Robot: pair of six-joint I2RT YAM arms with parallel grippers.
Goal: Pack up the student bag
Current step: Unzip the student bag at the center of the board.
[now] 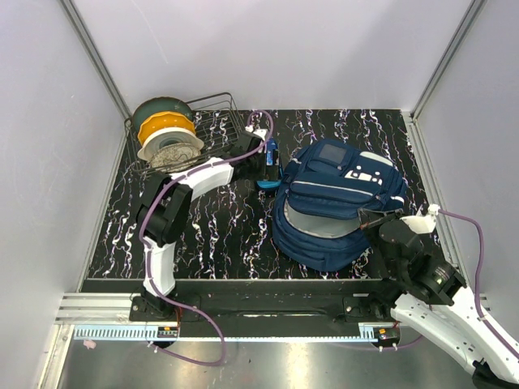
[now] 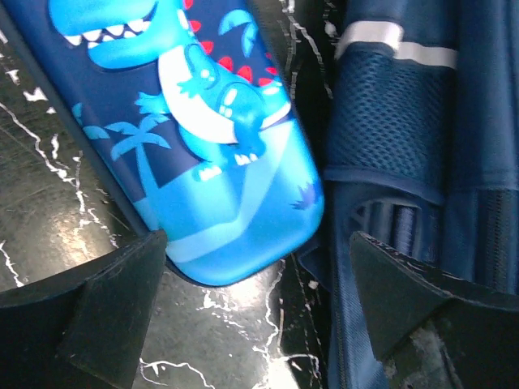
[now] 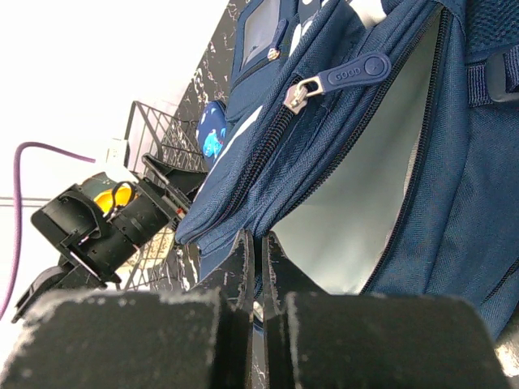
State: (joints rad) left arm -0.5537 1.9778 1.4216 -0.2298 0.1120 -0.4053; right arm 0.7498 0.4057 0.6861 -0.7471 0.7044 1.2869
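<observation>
Zipper pull (image 3: 354, 71) "GOOD" on student bag (image 1: 336, 203); right fingers (image 3: 242, 275) tight on its flap; left fingers (image 2: 113, 312) wide apart.

A lab test cell: plain white walls (image 1: 284, 49) on aluminium framing (image 1: 97, 61) enclose a black marbled table (image 1: 219, 235).

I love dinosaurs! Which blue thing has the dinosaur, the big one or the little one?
The little glossy pencil case: it shows a blue dinosaur. The big navy backpack has only white stripes and patches.
</observation>
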